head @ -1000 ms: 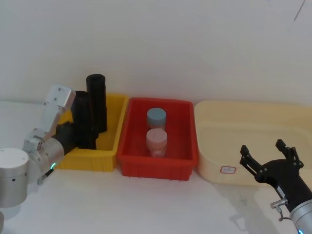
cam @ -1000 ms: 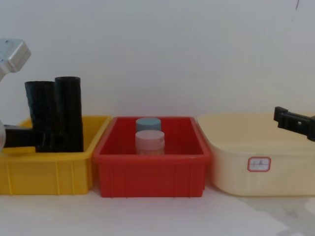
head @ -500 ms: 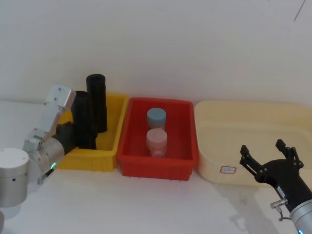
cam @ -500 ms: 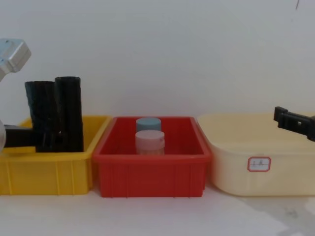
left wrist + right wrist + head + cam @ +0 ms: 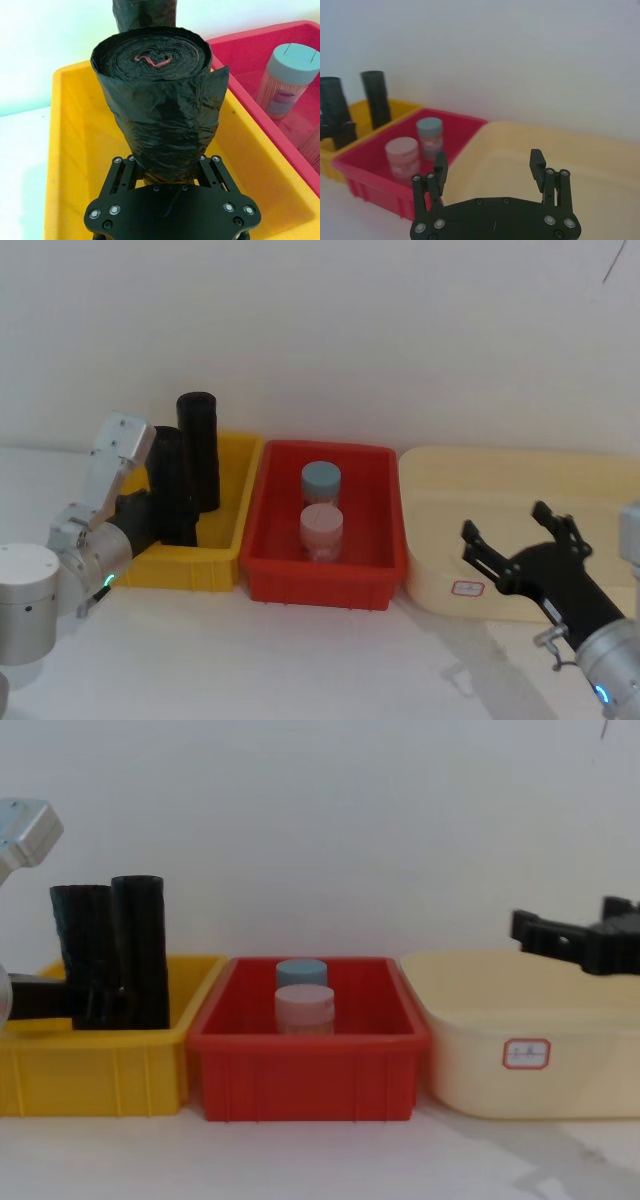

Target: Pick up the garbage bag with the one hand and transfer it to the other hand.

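Right tool (image 5: 505, 522) shifted leftward, spread wide; left tool (image 5: 158, 516) still clamping garbage bag (image 5: 168, 475).

On my white desk (image 5: 300, 660): yellow plastic bin (image 5: 243, 502), red plastic bin (image 5: 320, 590) holding blue-lidded jar (image 5: 321, 483) and pink-lidded jar (image 5: 322, 530), cream plastic tub (image 5: 440, 490).

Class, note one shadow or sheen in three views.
Head view: the open right pincer throws a soft shadow on the table before the cream tub. Chest view: the same shadow smudges the table's right corner. Left wrist view: the garbage bag, gripped by the left pincer, shows faint sheen on its crinkles.
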`<act>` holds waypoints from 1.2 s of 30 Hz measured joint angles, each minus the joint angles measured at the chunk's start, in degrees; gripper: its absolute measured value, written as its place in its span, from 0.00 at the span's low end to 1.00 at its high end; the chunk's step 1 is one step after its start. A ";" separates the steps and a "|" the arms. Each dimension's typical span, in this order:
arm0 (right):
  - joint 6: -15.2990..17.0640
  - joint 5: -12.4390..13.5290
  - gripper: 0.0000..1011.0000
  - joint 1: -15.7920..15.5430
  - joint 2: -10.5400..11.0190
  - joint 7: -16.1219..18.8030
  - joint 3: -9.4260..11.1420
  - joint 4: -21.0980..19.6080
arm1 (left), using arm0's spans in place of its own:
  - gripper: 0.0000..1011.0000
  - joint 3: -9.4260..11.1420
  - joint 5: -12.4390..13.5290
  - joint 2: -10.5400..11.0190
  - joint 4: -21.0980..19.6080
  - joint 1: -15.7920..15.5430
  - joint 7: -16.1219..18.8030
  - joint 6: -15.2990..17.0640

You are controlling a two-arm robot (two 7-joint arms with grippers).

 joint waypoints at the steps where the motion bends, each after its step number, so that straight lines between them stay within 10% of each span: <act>1: 0.64 0.11 0.99 0.69 0.02 0.78 -0.35 -0.06 | 0.46 0.00 0.00 0.00 -0.01 0.00 0.00 0.00; 17: 11.73 1.29 0.99 13.92 -2.50 7.97 -6.52 4.48 | 0.46 0.00 0.00 0.00 -0.01 0.00 0.01 0.00; 36: 23.35 1.57 0.99 31.23 -9.12 13.32 -14.75 22.41 | 0.46 0.00 -0.01 0.00 -0.01 0.00 0.00 0.00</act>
